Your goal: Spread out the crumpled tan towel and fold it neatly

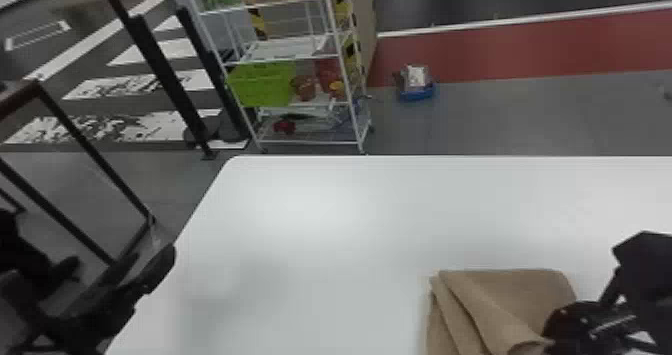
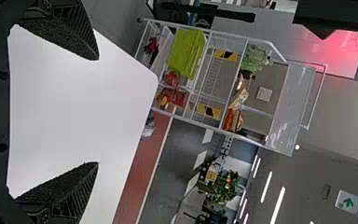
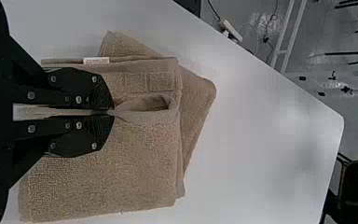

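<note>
Head view: tan towel [image 1: 505, 294] on white table [image 1: 325, 214], folded in uneven layers, one layer sticking out askew underneath in right wrist view. White tag [image 3: 96, 60] at towel's edge. Right gripper [image 1: 549, 335] at the towel — closed on a pinched fold of it. Left gripper [image 1: 154, 255] well left of towel — fingers spread, nothing between. Shelf rack [image 1: 285, 49] beyond towel, farther left, on the floor.

I see rough, matt cloth on the towel [image 3: 102, 177]; tabletop [image 1: 325, 219] smooth w/ slight sheen; bin [image 1: 262, 84] looks plastic, rack [image 1: 310, 142] painted metal, approx.
</note>
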